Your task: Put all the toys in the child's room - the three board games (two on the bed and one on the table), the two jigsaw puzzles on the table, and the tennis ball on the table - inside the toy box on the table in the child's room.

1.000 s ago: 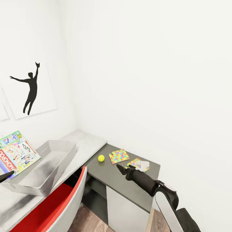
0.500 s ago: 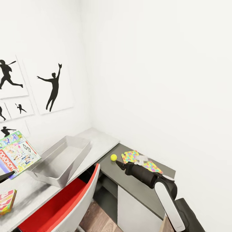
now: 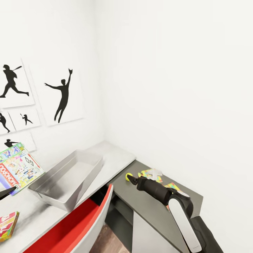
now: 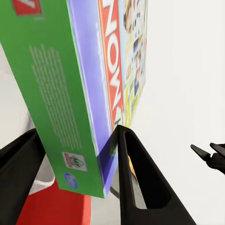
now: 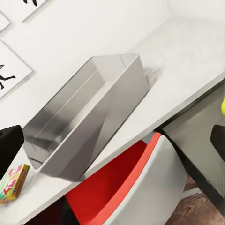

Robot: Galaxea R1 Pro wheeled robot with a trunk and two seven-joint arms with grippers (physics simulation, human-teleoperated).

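My left gripper (image 4: 79, 173) is shut on a board game (image 3: 18, 168), a colourful printed box held tilted above the table (image 3: 113, 156) to the left of the toy box (image 3: 66, 177). The grey toy box has nothing in it. A second board game (image 3: 7, 225) lies flat on the table's near left part. On the dark lower section, the tennis ball is partly hidden by my right gripper (image 3: 131, 180), which hangs open in the air well short of it. Two jigsaw puzzles (image 3: 144, 173) (image 3: 173, 186) lie behind the right arm.
A red and white chair (image 3: 80, 225) is pushed under the table in front of the toy box. A small white part of my right arm shows in front of the puzzles. White walls with black silhouette pictures (image 3: 63, 93) close the corner.
The head view has swung left, so more wall pictures and the second board game show. My right gripper now overlaps the tennis ball in that view. The left gripper still holds its board game.
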